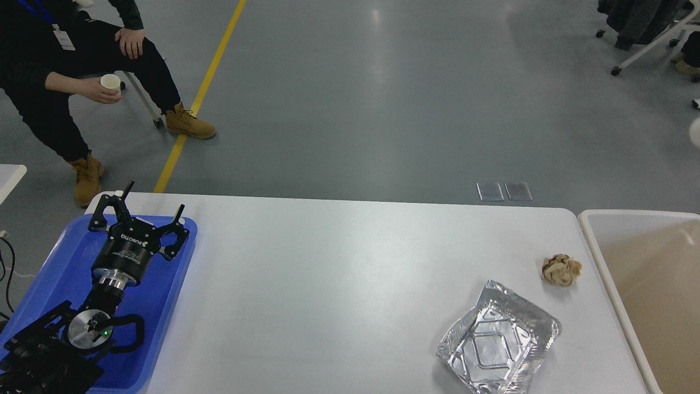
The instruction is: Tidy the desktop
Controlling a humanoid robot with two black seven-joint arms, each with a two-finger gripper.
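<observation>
The white desktop (pixel 339 284) carries a crumpled brown paper ball (pixel 561 270) near its right end. A crushed silver foil tray (pixel 497 347) lies in front of the ball. My left gripper (pixel 156 196) hovers over the far end of a blue plastic tray (pixel 60 262) at the left, with its fingers spread open and empty. My right gripper is out of view. A small sliver of something white (pixel 696 131) shows at the right edge of the view.
A cream-coloured bin (pixel 593 241) stands against the desktop's right end. A seated person (pixel 65 71) holding a small paper cup is on the floor side at the far left. A wheeled chair (pixel 645 33) stands at the far right.
</observation>
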